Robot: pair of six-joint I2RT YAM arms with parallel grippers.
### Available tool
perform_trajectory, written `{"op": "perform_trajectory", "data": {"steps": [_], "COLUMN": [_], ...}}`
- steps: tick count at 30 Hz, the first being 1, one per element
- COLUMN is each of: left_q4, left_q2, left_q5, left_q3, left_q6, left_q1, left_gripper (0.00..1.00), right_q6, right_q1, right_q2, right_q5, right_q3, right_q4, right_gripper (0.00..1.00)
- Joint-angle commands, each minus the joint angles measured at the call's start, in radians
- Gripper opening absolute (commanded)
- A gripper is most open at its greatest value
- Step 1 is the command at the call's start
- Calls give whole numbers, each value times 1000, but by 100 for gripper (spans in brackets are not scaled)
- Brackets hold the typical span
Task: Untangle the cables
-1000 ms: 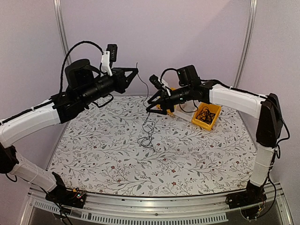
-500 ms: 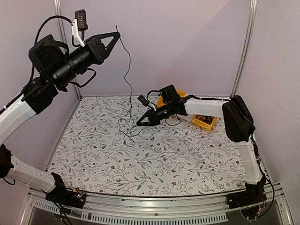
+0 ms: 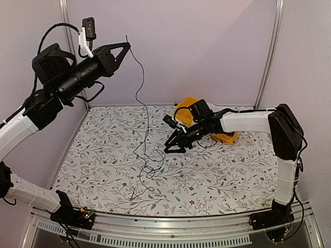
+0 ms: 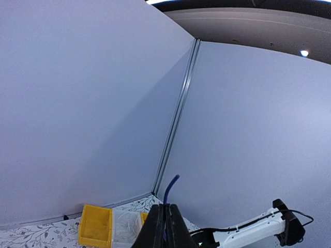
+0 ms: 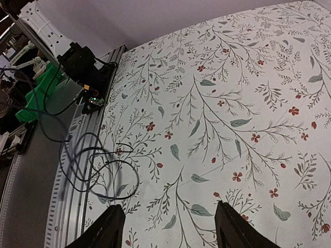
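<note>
Left gripper is pinched fully closed on one thin black cable, with its arm raised high on the left side of the scene. In the left wrist view the fingers press flat together, and a short end of the wire pokes up past their tips. From that grip the cable hangs in a long slack line down toward the floral table. Its lower part dangles above it in a loose clump of overlapping loops near the middle, with a tail trailing toward the near edge.

Right gripper hovers low over the table just to the right of that clump, jaws spread wide with nothing between them. The right wrist view shows its two fingers well apart over bare cloth, with the loops hanging off to the left of that view. The tips do not touch the cloth.

Behind the right arm sits a yellow bin near the far edge. A second yellow bin is just beside the forearm, and what either one holds is hidden.
</note>
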Motion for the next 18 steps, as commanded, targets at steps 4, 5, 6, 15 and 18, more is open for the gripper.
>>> {"op": "perform_trajectory", "data": {"steps": [4,5,6,15,18], "left_q4": [12,16,22,42,43], "left_q2": [5,6,8,19,26], "left_q5": [-6,-5,-5,-17,-17], "left_q3": [-46,-51,-55,-45,-28], "left_q6": [-29,-31,-30,-36,-34], "left_q1": [-19,-20,-21,-29,-34], "left_gripper": [0,0,0,0,0], "right_q6": [-158,-148,-137,-33,4], "right_q1": [6,5,7,64,90], "right_q2": [-308,-326,-343,-248,-193], "right_q5": [-37,-51,-63,-17,84], "right_q3": [-190,-203,-210,-174,-128], "right_q4": [109,124,141,199,222], "right_gripper": [74,76,77,82,83]}}
